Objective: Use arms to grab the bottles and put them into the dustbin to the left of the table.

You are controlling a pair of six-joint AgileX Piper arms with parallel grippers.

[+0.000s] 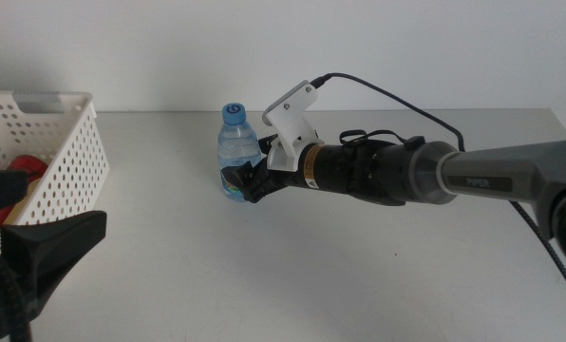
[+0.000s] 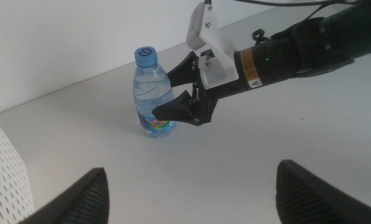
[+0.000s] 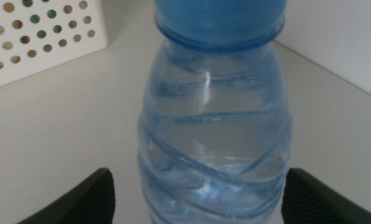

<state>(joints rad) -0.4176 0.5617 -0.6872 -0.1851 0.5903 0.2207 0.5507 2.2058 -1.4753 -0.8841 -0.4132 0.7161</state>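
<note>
Middle view: the right gripper (image 1: 252,178) reaches in from the right to the water bottle (image 1: 236,152), which stands upright on the table (image 1: 359,275), well right of the dustbin (image 1: 50,142). The step in hand looks like the grasp of this bottle; the lift and the carry to the bin are not yet done. The left gripper (image 1: 36,261) waits raised by the bin, where something red (image 1: 22,176) already lies.

Left wrist view: the right gripper (image 2: 176,93) has its jaws spread around the bottle's (image 2: 153,93) lower body, one behind, one in front over the label; whether they touch it I cannot tell. The left jaws stand wide apart, holding nothing.

Right wrist view: the bottle (image 3: 213,130) fills the gap between the spread jaws, with the bin's perforated wall (image 3: 42,31) beyond. Next the jaws should close squarely, then lift; the route to the bin looks clear except for the waiting left arm
</note>
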